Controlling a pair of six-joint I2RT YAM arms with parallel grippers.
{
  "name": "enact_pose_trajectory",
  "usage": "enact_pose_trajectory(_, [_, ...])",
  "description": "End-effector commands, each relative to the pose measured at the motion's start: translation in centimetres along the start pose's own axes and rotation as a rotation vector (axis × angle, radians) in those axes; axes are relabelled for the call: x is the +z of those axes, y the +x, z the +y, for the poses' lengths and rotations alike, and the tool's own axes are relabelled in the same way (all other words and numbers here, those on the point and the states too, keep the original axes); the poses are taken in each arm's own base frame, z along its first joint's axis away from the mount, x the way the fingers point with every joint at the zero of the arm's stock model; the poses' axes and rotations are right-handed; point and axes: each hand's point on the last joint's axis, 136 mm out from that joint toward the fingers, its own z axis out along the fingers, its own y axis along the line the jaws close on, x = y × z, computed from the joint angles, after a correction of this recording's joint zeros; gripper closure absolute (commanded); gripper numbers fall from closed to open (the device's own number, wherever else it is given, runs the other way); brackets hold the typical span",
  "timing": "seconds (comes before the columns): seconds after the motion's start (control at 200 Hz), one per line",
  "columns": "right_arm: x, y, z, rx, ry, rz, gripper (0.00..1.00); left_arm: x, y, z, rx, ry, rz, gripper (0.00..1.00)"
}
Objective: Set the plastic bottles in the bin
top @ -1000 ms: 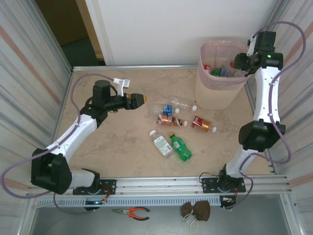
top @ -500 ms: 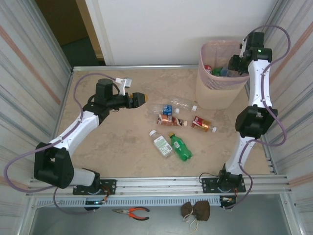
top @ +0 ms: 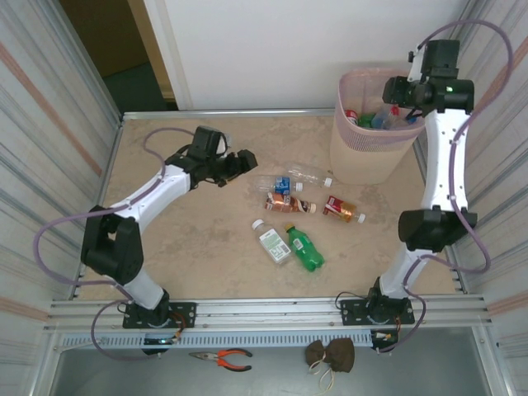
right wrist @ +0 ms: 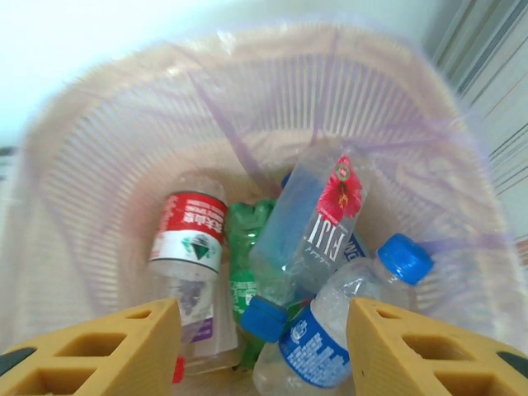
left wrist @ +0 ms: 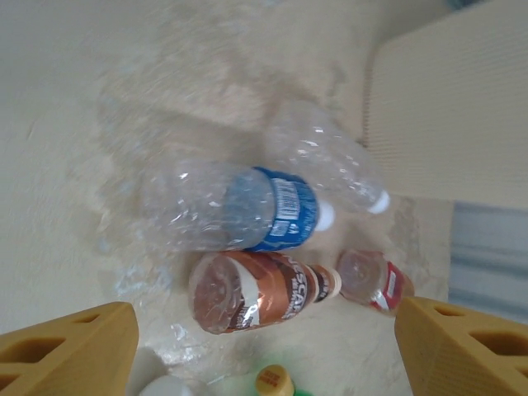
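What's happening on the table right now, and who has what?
The left arm aims its open, empty jaws at the loose bottles on the table. The blue-labelled bottle sits central in its wrist view. The right arm holds its jaws open and empty above the bin, which has several binned bottles inside. Six bottles lie on the table, none gripped.

Left gripper [top: 245,159] nearer the bottles [top: 283,184]

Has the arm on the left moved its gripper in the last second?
Yes. The left gripper has edged right, closer to the blue-labelled bottle, which stayed put, and it now tilts down toward it.
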Motion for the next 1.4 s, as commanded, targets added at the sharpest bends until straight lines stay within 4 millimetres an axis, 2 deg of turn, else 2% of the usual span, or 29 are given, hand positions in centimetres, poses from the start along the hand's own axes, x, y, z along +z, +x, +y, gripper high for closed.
enact_pose_trajectory(0.0, [-3.3, -0.4, 0.9, 0.020, -0.028, -0.057, 0.45, 0.6, 0.5, 2.9, -0.322, -0.147, -0.016, 0.19])
enact_pose_trajectory(0.065, [-4.4, -0.3, 1.1, 0.021, -0.032, -0.075, 0.45, 1.4, 0.9, 3.5, -0.429, -0.165, -0.006, 0.18])
enact_pose_trajectory(0.22, [-6.4, 0.4, 1.4, 0.021, -0.048, -0.112, 0.44, 3.4, 1.3, 3.4, -0.608, -0.151, 0.031, 0.15])
enact_pose_trajectory(0.481, [-8.0, 1.3, 1.2, 0.017, -0.045, -0.135, 0.43, 6.5, 1.4, 2.3, -0.808, -0.104, 0.061, 0.10])
enact_pose_trajectory(0.616, [-8.4, 1.5, 1.1, 0.013, -0.046, -0.137, 0.42, 7.7, 1.1, 1.8, -0.865, -0.089, 0.068, 0.09])
enact_pose_trajectory(0.877, [-8.8, 1.5, 0.9, 0.011, -0.050, -0.147, 0.41, 10.1, 2.3, 1.8, -0.974, -0.119, 0.117, 0.12])
enact_pose_trajectory(1.398, [-9.5, 1.7, 0.9, 0.012, -0.061, -0.163, 0.42, 12.4, 2.7, 3.4, -1.044, -0.187, 0.111, 0.22])
